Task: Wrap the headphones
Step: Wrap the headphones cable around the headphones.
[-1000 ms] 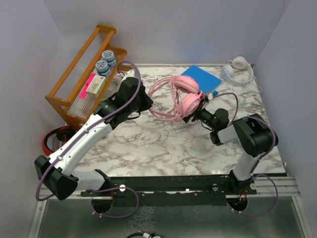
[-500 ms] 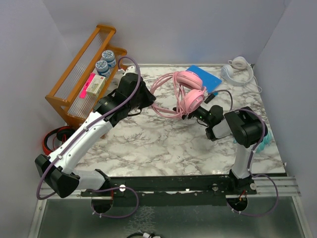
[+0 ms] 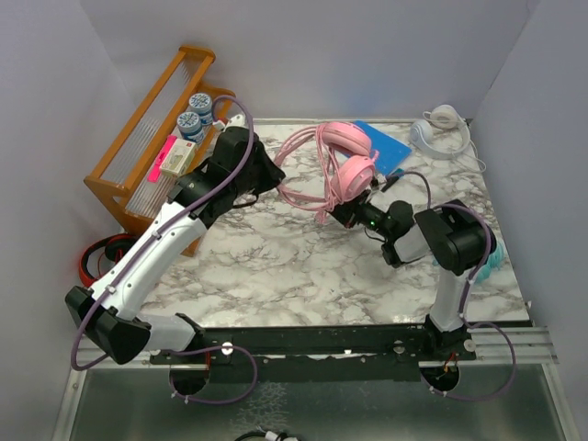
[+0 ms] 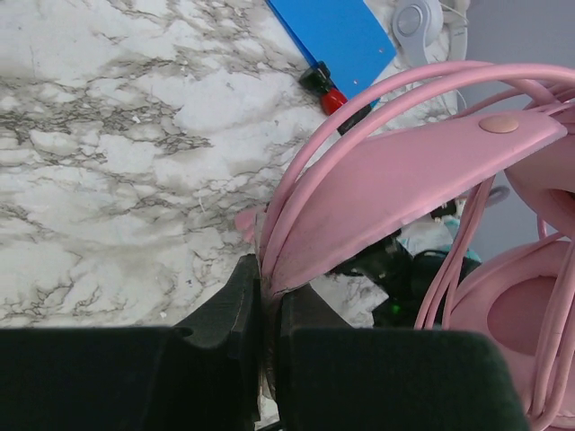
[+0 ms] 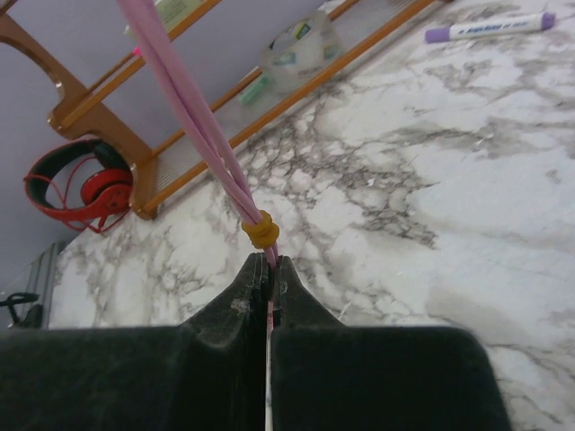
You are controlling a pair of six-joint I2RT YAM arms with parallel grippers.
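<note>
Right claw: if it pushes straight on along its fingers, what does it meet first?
The right claw is shut on the pink cable, which runs up and away ahead. Past that, probably the marble table, then the wooden rack; depth is unclear.

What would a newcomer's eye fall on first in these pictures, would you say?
The pink headphones toward the far side of the marble table, clamped by the left end effector while the right end effector pinches their pink cable. Next, the orange rack on the left.
</note>
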